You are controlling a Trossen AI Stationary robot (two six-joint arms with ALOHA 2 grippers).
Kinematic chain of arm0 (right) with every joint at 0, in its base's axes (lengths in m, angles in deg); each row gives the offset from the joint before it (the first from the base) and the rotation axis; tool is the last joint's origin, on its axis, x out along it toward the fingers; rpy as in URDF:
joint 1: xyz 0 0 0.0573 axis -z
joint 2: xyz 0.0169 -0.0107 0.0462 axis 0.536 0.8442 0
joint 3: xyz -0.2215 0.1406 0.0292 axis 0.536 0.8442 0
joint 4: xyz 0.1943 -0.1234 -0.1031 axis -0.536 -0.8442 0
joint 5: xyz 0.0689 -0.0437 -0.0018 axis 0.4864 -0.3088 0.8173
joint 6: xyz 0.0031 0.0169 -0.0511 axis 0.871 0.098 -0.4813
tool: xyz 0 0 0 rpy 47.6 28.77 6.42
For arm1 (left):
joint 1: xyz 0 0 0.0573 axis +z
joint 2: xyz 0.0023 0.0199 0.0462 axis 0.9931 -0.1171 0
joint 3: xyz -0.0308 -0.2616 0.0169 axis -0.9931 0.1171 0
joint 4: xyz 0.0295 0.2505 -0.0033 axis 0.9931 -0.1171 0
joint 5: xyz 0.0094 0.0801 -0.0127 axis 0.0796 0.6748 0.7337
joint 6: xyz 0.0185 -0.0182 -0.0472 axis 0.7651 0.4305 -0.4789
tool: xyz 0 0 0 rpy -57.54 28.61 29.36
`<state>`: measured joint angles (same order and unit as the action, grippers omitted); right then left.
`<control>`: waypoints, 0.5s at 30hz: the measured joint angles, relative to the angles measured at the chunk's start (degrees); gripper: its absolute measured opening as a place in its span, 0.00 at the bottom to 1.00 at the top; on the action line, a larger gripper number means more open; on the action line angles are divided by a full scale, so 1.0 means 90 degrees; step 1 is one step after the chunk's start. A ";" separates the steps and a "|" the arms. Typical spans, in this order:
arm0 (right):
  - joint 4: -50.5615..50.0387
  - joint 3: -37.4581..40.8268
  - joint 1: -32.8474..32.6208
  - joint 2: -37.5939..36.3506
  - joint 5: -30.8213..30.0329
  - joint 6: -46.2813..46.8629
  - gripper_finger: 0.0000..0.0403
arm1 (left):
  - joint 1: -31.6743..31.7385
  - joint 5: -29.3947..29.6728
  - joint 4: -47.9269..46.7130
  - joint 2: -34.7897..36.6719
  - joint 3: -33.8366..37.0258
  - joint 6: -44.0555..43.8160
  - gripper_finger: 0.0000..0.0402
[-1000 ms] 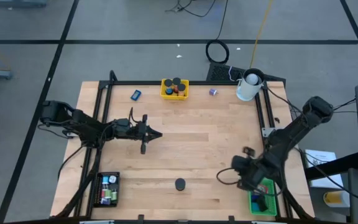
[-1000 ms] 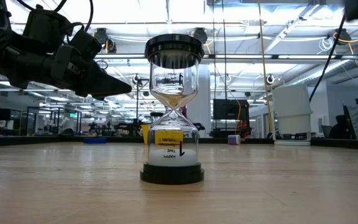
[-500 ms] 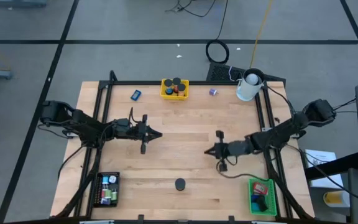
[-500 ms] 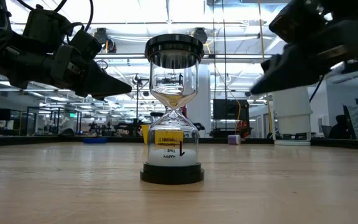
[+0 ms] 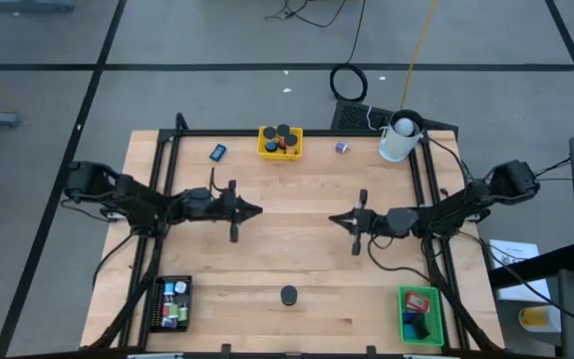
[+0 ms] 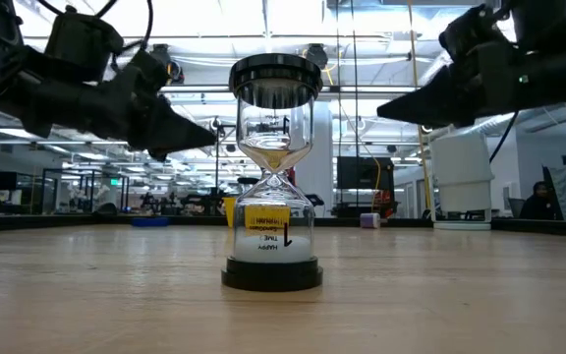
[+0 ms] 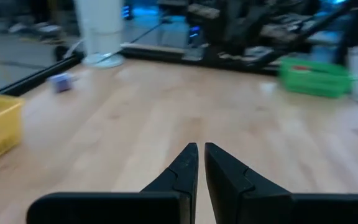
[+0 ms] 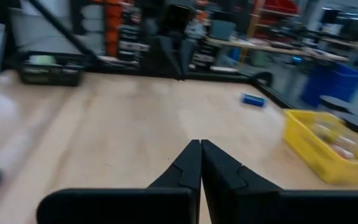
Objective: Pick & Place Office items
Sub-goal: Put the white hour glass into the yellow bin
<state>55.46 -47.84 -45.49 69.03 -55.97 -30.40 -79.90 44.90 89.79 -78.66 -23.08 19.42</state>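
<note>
**Two empty grippers hovered over a table of scattered office items**

Seen from above, a wooden table (image 5: 287,249) held two dark robot arms reaching toward each other across its middle. The left gripper (image 5: 252,210) hung above bare wood with its fingers almost together and nothing between them. The right gripper (image 5: 335,219) faced it from well apart, fingers pressed shut, also empty.

The office items lay mostly sorted. An hourglass (image 6: 274,172) stood alone and upright near the front edge, between the black and green trays; it showed from above only as a dark round cap. A small blue block (image 5: 217,152) lay loose near the back edge, just beside the yellow tray (image 5: 266,149). A tiny purple block (image 5: 342,147) lay between that tray and a white cup (image 5: 398,140) at the back right corner.

The yellow tray held dark round caps and a few coloured pieces. The black tray (image 5: 157,304) at the front left held small blue, green and white pieces. The green tray (image 5: 406,317) at the front right held a red piece and a dark one.

The hourglass looked fragile and top-heavy, its glass likely slippery; its narrow waist or flat cap would probably suit a grip best. The blocks seemed light and stiff, best pinched across their flat sides.
</note>
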 joint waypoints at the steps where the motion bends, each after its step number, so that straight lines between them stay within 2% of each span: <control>1: -0.0024 0.0008 -0.0001 0.0000 -0.0182 0.0010 0.00 | 0.0029 0.0169 -0.0100 0.0000 -0.0026 0.0005 0.09; 4: -0.0167 0.0011 0.0002 0.0000 -0.0727 0.0209 0.00 | 0.0122 0.0695 -0.0297 0.0000 -0.0070 0.0021 0.09; 7: -0.0315 0.0011 0.0011 0.0000 -0.1085 0.0423 0.01 | 0.0167 0.0924 -0.0448 0.0000 -0.0070 0.0104 0.09; 15: -0.0593 0.0011 0.0311 0.0094 -0.1176 0.1214 0.02 | 0.0146 0.0551 -0.0591 -0.0017 -0.0070 0.0048 0.09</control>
<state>50.11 -47.74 -42.69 69.87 -66.55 -19.48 -78.59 49.86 84.47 -78.81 -23.71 19.85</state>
